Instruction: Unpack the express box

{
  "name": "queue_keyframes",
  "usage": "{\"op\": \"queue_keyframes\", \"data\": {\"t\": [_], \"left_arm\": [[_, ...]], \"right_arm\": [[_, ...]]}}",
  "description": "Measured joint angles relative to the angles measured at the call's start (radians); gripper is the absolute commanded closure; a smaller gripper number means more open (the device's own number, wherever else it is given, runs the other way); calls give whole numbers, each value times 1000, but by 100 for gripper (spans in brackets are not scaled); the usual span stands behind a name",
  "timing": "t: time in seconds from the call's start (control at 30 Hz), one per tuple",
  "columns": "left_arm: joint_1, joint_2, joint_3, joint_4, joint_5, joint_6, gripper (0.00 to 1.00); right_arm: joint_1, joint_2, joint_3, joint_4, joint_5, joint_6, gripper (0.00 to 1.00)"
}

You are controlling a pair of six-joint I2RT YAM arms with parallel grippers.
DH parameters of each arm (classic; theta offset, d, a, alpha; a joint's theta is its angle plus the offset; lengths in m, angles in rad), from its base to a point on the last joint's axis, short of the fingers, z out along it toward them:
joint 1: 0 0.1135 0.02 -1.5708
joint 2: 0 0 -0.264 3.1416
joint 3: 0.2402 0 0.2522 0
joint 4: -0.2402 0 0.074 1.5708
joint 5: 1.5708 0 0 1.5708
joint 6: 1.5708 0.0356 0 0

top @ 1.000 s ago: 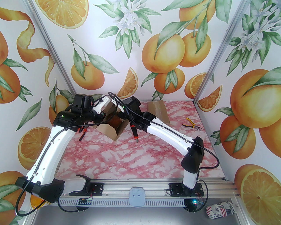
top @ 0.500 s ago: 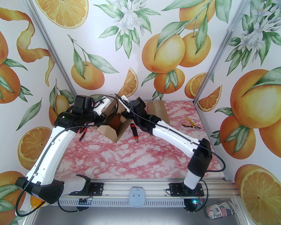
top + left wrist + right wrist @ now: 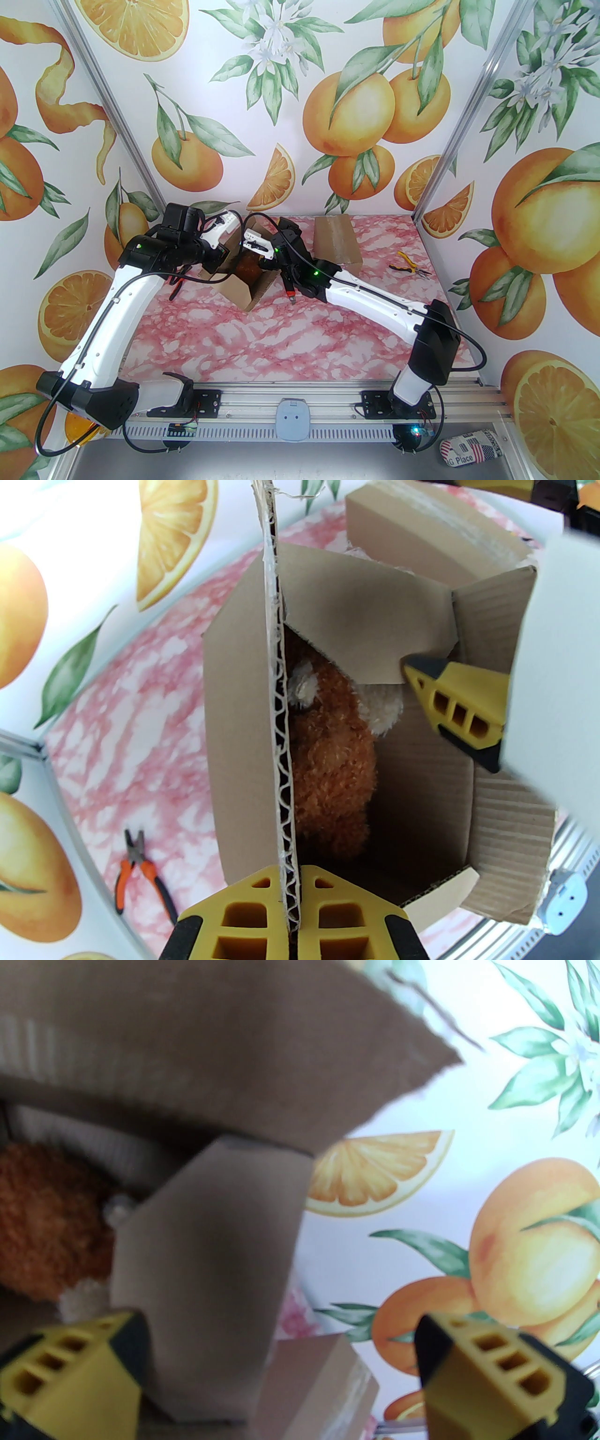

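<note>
Found the express box (image 3: 236,288) open on the worktop (image 3: 281,337), well beyond the arm bases, with a red-and-black utility knife just right of the box. Noted the left claw (image 3: 290,878) clenched on the corrugated edge of the box's side flap (image 3: 276,691). Noted the right claw (image 3: 279,1330) spread wide and grasping nothing, with one finger (image 3: 450,705) dipped inside the box beside a torn inner flap (image 3: 375,620). Saw the brown plush toy (image 3: 333,761) deep inside the box, pressed against the held side flap and partly roofed by the inner one. Judged the step as reaching in for the toy. Best done by keeping the left grip firm to stop any sliding of the box, nudging the inner flap aside first, then sinking both fingers around the toy's body before closing, given soft fur prone to slipping from a shallow pinch. Spotted a second carton (image 3: 337,241) behind and right of the box, and yellow pliers (image 3: 407,267) farther right.
</note>
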Motion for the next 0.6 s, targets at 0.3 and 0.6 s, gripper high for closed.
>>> {"op": "queue_keyframes", "data": {"t": [0.3, 0.6], "left_arm": [[-1, 0, 2, 7, 35, -5, 100], [-1, 2, 2, 18, 54, -11, 100]], "right_arm": [[-26, 3, 0, -45, -158, 63, 0], [-6, 79, -13, 116, 106, 74, 1]]}}
